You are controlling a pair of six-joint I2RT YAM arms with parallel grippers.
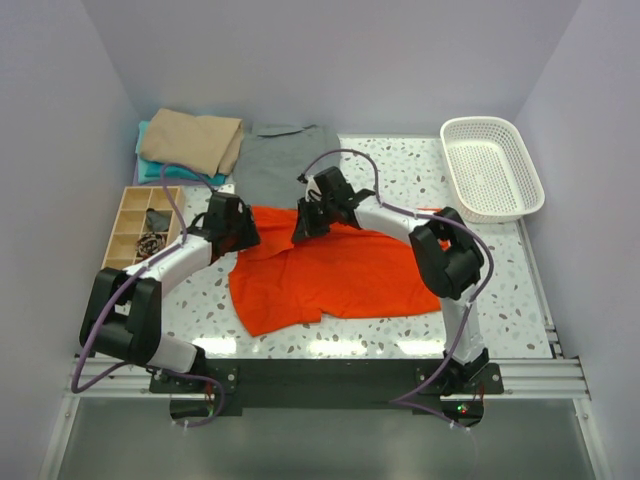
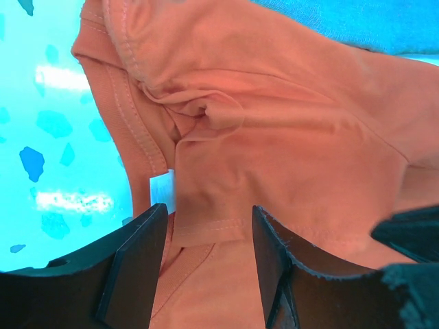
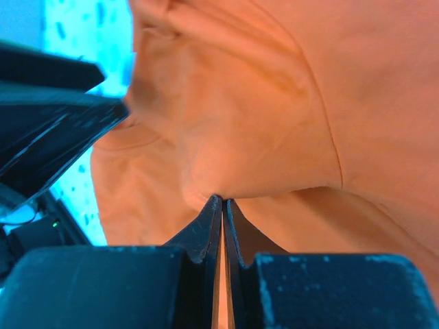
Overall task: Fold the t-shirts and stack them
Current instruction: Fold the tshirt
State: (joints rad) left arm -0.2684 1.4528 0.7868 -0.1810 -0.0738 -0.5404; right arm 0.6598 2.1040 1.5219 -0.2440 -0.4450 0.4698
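Note:
The orange-red t-shirt (image 1: 330, 275) lies spread on the table's middle. A grey t-shirt (image 1: 283, 160) lies flat behind it. Folded tan (image 1: 192, 140) and teal (image 1: 152, 170) shirts are stacked at the back left. My left gripper (image 1: 240, 232) is open at the orange shirt's far left edge; in the left wrist view its jaws stand apart over the collar and white label (image 2: 162, 188). My right gripper (image 1: 305, 225) is shut on a fold of the orange shirt (image 3: 226, 171) near its far edge, beside the left gripper (image 3: 55, 116).
A white mesh basket (image 1: 492, 167) stands at the back right. A wooden compartment tray (image 1: 143, 225) with small items sits at the left, next to the left arm. The speckled table (image 1: 400, 170) shows between the shirts and the basket.

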